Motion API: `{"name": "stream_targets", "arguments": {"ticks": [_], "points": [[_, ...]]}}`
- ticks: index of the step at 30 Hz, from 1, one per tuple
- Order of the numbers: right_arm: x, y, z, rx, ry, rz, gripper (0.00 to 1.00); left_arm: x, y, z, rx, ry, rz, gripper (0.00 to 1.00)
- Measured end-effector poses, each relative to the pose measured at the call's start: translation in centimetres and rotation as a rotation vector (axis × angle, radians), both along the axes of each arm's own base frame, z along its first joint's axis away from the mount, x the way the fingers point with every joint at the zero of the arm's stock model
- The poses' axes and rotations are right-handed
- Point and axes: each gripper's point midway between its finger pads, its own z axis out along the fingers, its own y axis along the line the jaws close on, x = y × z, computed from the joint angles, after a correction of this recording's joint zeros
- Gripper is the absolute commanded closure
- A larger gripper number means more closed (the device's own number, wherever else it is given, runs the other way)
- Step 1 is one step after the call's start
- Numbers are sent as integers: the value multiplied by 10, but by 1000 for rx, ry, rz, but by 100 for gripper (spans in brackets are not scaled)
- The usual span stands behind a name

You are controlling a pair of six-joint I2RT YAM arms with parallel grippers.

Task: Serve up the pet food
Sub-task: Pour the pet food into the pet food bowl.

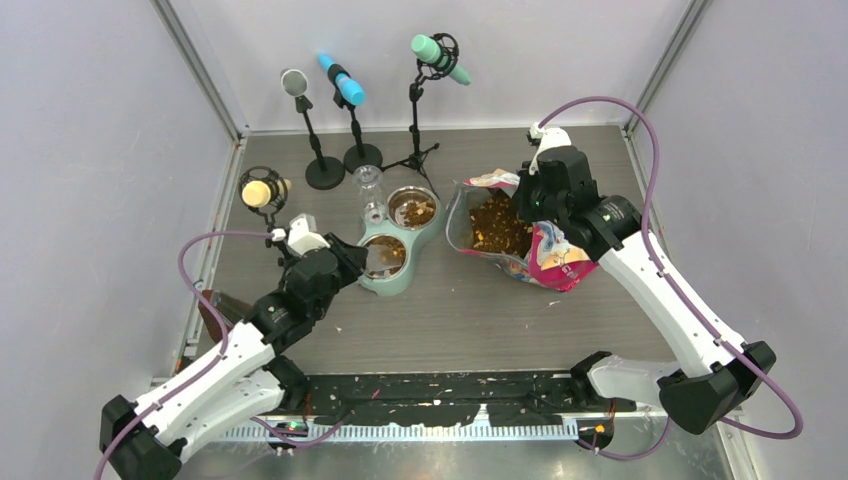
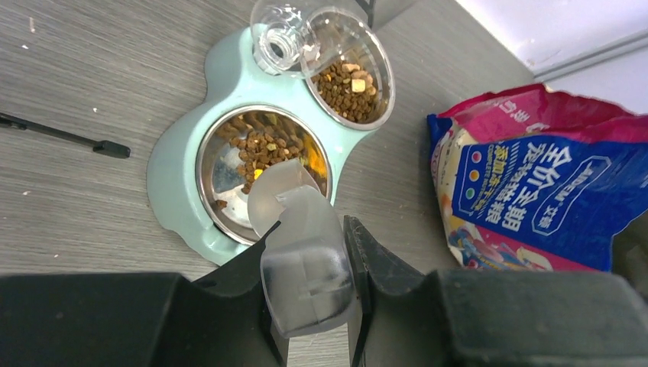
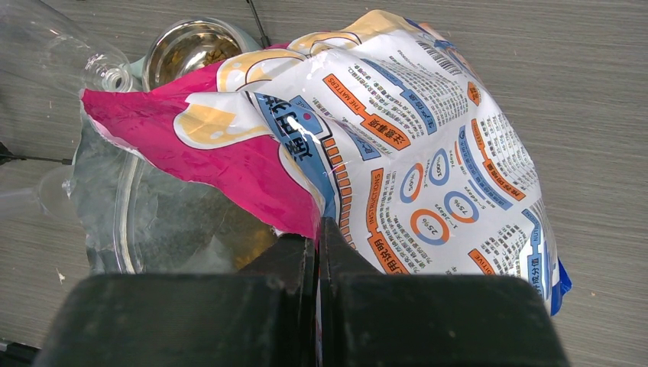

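A pale left wall [image 1: 90, 150] and a grey metal post [image 1: 200, 70] close the left side of the booth. The bench [image 1: 450, 320] is grey with a wood-grain pattern and carries a few pale crumbs. A black strip [image 1: 440, 385] flecked with white debris runs along its near edge.

At the far left stands a yellow mic [image 1: 265, 190]. Near the back wall [image 1: 560, 50] are a grey mic [image 1: 295, 82], a blue mic [image 1: 340, 78] and a green mic [image 1: 438, 55] on a tripod.

The left arm [image 1: 250, 340], trailing a purple cable [image 1: 195, 250], reaches toward the mint feeder [image 2: 172, 176]. The left jaws are clamped on the handle of a clear scoop [image 2: 302, 237], whose cup hangs over the near bowl [image 2: 221, 172]. Kibble [image 2: 260, 141] lies in that bowl, and more fills the far bowl [image 2: 348, 88]. A clear bottle [image 2: 286, 34] stands just beside the far bowl.

To the right of the feeder the bag [image 1: 550, 262] lies open on the bench, its mouth facing the feeder and a heap of kibble showing inside. The right jaws are pressed together on the bag's torn pink edge at its far side.

The right arm [image 1: 660, 290] runs back to its base, with a second purple cable arching above it. The pale right wall [image 1: 770, 150] closes that side.
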Motion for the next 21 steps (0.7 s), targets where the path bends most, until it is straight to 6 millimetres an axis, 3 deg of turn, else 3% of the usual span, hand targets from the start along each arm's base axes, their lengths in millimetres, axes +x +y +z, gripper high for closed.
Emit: {"name": "stream_targets", "arguments": {"ticks": [9,15,18,21], "points": [[0,0,0,0,0,0,95,5,-18,-2,174,-5,-59,100],[0,0,0,1,-1,-1,95,5,-17,1,218,-19,-65,100],[0,-1,1,2,-4,-4,95,4,-13,13,219,-43,-59,100],[0,-2,1,2,-4,-6,95,4,-10,40,196,-90,-48,100]]}}
